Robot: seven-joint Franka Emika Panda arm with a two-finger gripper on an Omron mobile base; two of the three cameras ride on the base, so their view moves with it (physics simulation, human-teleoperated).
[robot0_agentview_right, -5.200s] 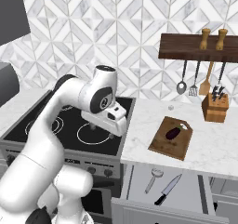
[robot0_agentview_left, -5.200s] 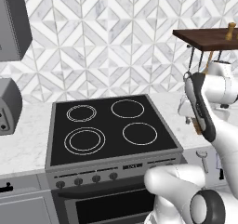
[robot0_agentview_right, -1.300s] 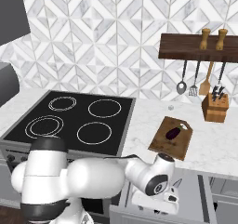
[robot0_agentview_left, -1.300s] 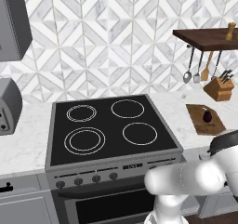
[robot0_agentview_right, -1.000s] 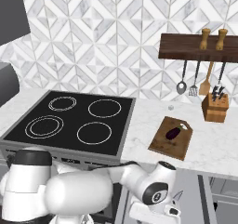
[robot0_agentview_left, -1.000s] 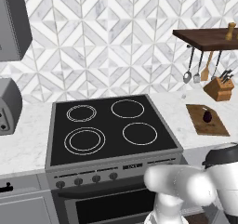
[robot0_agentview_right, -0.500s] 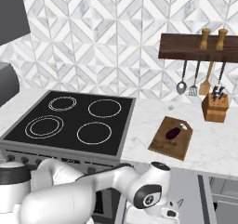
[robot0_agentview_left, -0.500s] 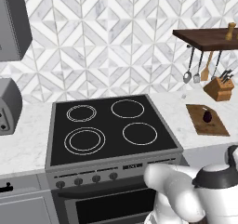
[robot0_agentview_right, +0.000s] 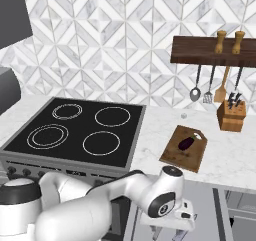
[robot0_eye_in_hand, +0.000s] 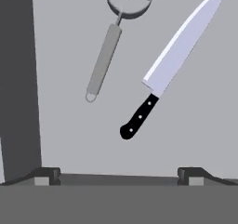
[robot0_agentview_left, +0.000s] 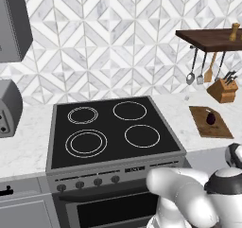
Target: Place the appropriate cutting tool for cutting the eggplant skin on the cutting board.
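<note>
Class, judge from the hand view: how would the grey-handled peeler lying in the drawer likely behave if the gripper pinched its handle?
The peeler looks stiff and probably light, being slim. Its narrow rounded handle may roll or slip between the fingertips. The wider head could make it tip head-down.

The cutting board [robot0_agentview_right: 185, 151], a flat brown wooden rectangle, lies on the counter right of the stove. The eggplant [robot0_agentview_right: 187, 143], small, dark purple and egg-shaped, rests on its side on the board.

A grey-handled peeler [robot0_eye_in_hand: 108, 49] and a black-handled knife [robot0_eye_in_hand: 167, 67] lie side by side, apart, on a grey surface.
</note>
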